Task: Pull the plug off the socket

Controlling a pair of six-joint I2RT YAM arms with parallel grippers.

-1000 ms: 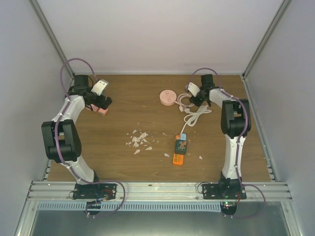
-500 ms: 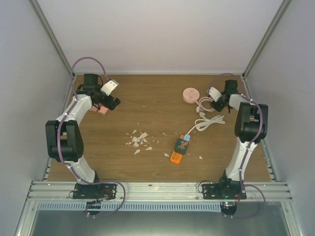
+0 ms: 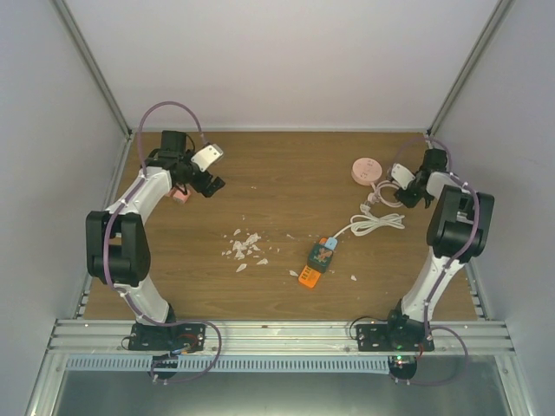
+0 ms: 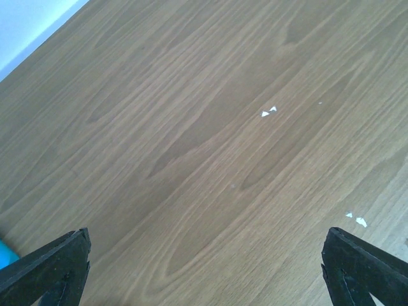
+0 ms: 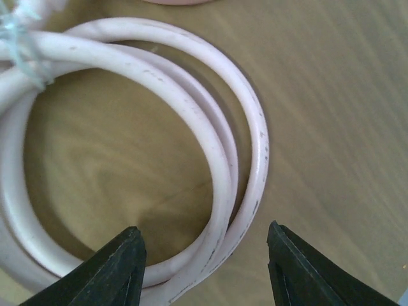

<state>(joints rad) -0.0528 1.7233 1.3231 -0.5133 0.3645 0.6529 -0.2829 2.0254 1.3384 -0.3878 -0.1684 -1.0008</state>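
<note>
right gripper (image 3: pixel 409 192) stood spread above cable (image 3: pixel 379 223); plug (image 3: pixel 330 243) lay at its 8 o'clock | socket (image 3: pixel 314 265) ran 1-to-7 o'clock | right arm was nearer; left gripper (image 4: pixel 204 268) gaped, empty

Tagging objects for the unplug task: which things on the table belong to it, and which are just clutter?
Job: blue plug; orange socket strip; white cable; pink round unit at its far end.
Clutter: white scraps; pink block at the far left.
</note>
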